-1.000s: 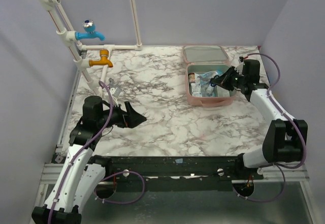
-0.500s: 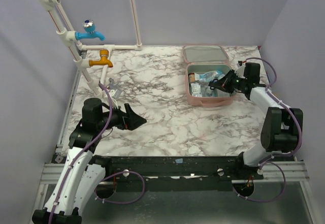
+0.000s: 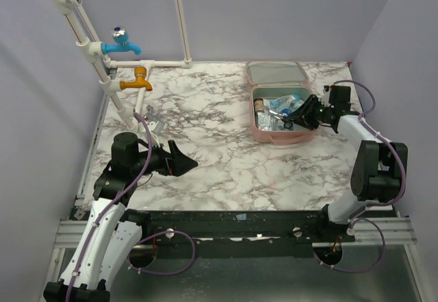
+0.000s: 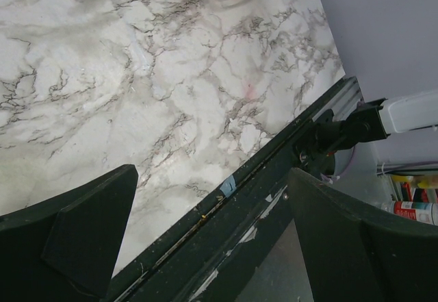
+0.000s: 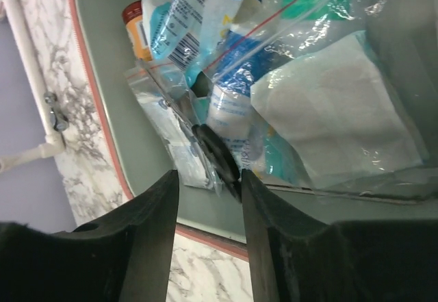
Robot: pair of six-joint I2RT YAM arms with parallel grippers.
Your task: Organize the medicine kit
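Our right jaws are hanging part-spread and empty, with the open medicine kit (image 3: pixel 276 74) just beneath them. We are judging it soft, light, best taken by its rim. Left jaws are gaping, well away.

the medicine kit (image 3: pixel 276 73) lay open near the far right corner of the marble table (image 3: pixel 205 110): a pale pink, soft zip case with rounded corners, lid swung back on its far side, grey-lined base (image 5: pixel 102 90) crowded with clear bagged packets (image 5: pixel 328 76).
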